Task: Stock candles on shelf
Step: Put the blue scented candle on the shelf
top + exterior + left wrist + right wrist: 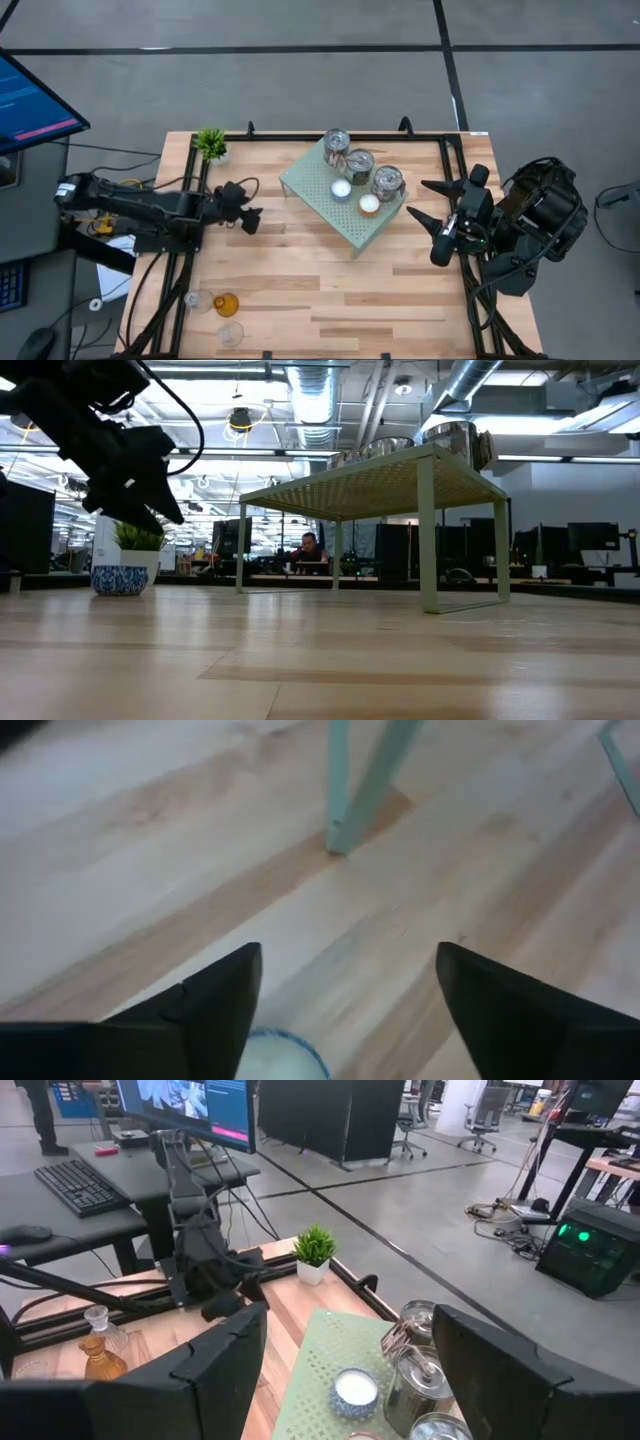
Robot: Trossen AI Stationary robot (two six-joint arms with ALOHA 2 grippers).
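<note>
The mint-green shelf [350,200] stands on its legs at the table's middle far side. On it are three silver tins [358,163] and two white tealights [341,189]. Two clear glass holders [196,300] and an amber one [226,304] stand on the table's near left corner. My left gripper [252,220] hangs above the table left of the shelf, fingers wide apart, pointing at a shelf leg [345,810]. My right gripper [415,197] hovers open, high by the shelf's right end, with nothing between its fingers. My left gripper has a blurred white round thing with a blue rim [285,1058] showing far back between its fingers at the wrist picture's lower edge. Whether either finger touches it, I cannot tell.
A small green plant in a white pot [211,143] stands at the far left corner. Bare wood lies between the left gripper and the shelf and across the near half of the table. A black frame rail [190,200] runs along the table's sides.
</note>
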